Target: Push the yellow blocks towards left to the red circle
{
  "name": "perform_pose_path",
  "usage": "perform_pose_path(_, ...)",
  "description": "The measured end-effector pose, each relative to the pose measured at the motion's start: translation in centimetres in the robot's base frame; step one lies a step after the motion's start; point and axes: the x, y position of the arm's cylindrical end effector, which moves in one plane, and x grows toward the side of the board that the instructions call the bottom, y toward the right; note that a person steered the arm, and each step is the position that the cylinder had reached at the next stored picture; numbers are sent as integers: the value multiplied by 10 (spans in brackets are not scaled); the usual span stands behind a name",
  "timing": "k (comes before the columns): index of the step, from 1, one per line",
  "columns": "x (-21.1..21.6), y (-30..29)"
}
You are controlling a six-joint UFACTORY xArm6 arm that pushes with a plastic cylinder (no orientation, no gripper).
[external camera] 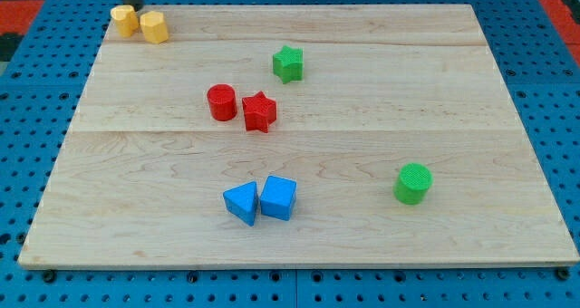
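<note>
The two yellow blocks sit in the far corner of the board at the view's top left: a yellow block with lobed, star-like outline [124, 20] and, touching it on the view's right, a yellow hexagon block [155, 26]. My tip [132, 6] is just above them in the view, right behind the gap between the two, and only the lower part of the dark rod is visible at the frame's edge. There is no gripper on this arm, so nothing is clenched or released; the rod only leans on things from the side. The red circle [221, 102] stands near the middle of the board, well apart from the yellow pair, with a red star [259, 111] touching it on the view's right. To do this step well, I judge that the tip should push the pair from behind with a slow, steady stroke and aim at the middle of the two, because a push off centre can split them or turn one aside. All blocks look like smooth, matte plastic and should slide easily on the pale wooden board [435, 100], whose surface shows planks with fine grain. Farther away are a green star [288, 63], a green cylinder [413, 183] with ribbed top, and two blue blocks, a blue triangle [241, 203] and a blue angular block [278, 197], touching each other near the view's bottom.
</note>
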Motion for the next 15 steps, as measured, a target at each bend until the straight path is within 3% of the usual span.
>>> perform_pose_path(2,9,-33)
perform_pose_path(3,35,16)
perform_pose_path(5,38,121)
perform_pose_path(6,63,133)
perform_pose_path(7,110,98)
perform_pose_path(8,92,116)
perform_pose_path(9,34,141)
perform_pose_path(10,1,96)
perform_pose_path(11,9,50)
perform_pose_path(13,109,69)
perform_pose_path(15,47,55)
